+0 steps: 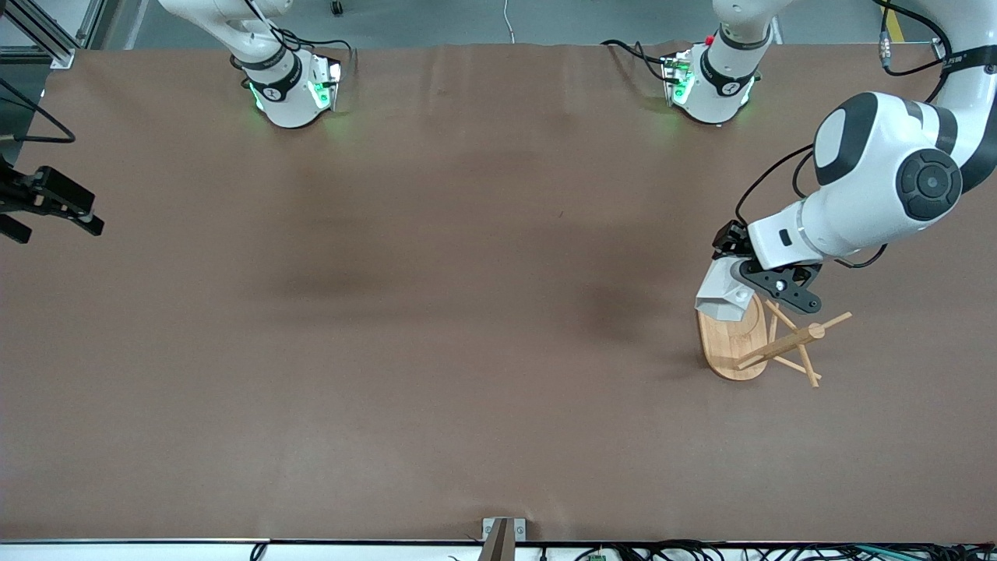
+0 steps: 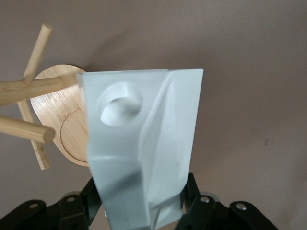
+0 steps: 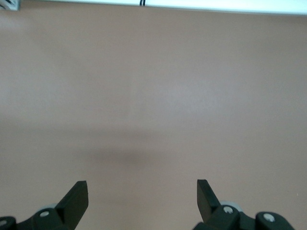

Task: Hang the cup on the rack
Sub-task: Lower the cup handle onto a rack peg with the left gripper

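Holding the cup (image 1: pixel 723 296) up in the air over the rack (image 1: pixel 732 343), at the left arm's end of the bench, partway between the base edge and the front-camera edge, with the left gripper (image 1: pixel 759 284) clamping its fingers onto the cup body. Showing only in the left wrist view (image 2: pixel 144 211): the blocky handle facing the camera, its round hole (image 2: pixel 120 104) sitting just beside a peg tip (image 2: pixel 45 134), apparently not yet threaded. Showing from the front: the oval base, the post and crossing pegs (image 1: pixel 806 339) leaning toward the left arm's end edge. Waiting at the right arm's end edge, the right gripper (image 1: pixel 47 202) hanging over bare brown cloth, fingers (image 3: pixel 76 199) spread wide apart around nothing in the right wrist view (image 3: pixel 142 196). Leaving wide open cloth (image 1: pixel 436 312) across the middle and toward the front-camera edge. Looking white, faceted, tapering, matte, with sharp creases running down its side (image 2: pixel 163 134).
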